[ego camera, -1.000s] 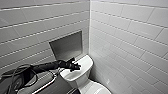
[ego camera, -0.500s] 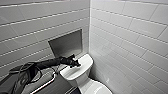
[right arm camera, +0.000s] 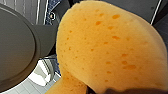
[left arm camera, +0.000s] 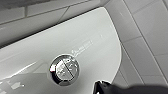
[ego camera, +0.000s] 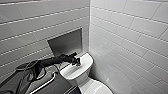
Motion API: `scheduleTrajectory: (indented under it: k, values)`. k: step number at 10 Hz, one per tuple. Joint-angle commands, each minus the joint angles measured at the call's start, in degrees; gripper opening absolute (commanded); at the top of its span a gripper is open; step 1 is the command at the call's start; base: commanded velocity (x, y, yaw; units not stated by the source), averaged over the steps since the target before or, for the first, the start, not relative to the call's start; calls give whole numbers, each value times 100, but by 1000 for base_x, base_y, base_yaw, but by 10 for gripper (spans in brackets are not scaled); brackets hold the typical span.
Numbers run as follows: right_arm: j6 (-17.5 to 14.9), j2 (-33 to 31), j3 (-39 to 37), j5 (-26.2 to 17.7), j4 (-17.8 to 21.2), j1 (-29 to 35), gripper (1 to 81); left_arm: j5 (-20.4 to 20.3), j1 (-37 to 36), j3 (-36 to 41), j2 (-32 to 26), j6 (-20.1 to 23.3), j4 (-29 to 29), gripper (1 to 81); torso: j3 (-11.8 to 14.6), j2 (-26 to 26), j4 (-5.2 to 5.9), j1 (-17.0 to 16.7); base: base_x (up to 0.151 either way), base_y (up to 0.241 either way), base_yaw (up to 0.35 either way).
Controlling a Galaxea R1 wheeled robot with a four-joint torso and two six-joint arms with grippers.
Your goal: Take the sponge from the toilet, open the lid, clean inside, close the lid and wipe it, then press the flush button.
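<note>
Left gripper (ego camera: 77,62) has crept forward from 8 o'clock, near the flush button (left arm camera: 64,70); I can't see how wide its grip is. Right gripper (right arm camera: 125,91) squeezes the sponge (right arm camera: 107,47).

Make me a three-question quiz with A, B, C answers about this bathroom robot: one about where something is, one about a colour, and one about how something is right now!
1. Where is the left gripper?
A. Above the tank top of the toilet
B. Down on the floor
C. Inside the bowl

2. What colour is the sponge?
A. Blue
B. Green
C. Orange

3. How is the flush button right now?
A. Hidden under the sponge
B. Bare, with nothing lying on it
C. Missing from the tank

Answers:
1. A, because the head view shows the left arm reaching in over the white tank top.
2. C, because the right wrist view shows a pitted orange pad.
3. B, because the left wrist view shows the whole shiny round button uncovered.
</note>
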Motion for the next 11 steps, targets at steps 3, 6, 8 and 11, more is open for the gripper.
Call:
scheduleTrajectory:
  k: [3, 6, 8, 11]
  values:
    - [14, -70, 170, -361, 40, -43, 10, 120, -1098, -704, 396, -29, 272, 10, 0, 0, 0, 0, 0, 0, 0]
    - [5, -44, 170, -361, 31, -34, 10, 120, -1071, -793, 327, -20, 272, 10, -475, 0, 0, 0, 0, 0, 0]
    - [5, -26, 162, -361, 31, -34, 10, 111, -1045, -793, 273, -20, 281, 10, -354, 5, 0, 5, 0, 0, 0]
    - [-4, -26, 162, -361, 40, -34, 10, 102, -966, -916, 273, -20, 281, 10, -400, 5, 0, 5, 0, 0, 0]
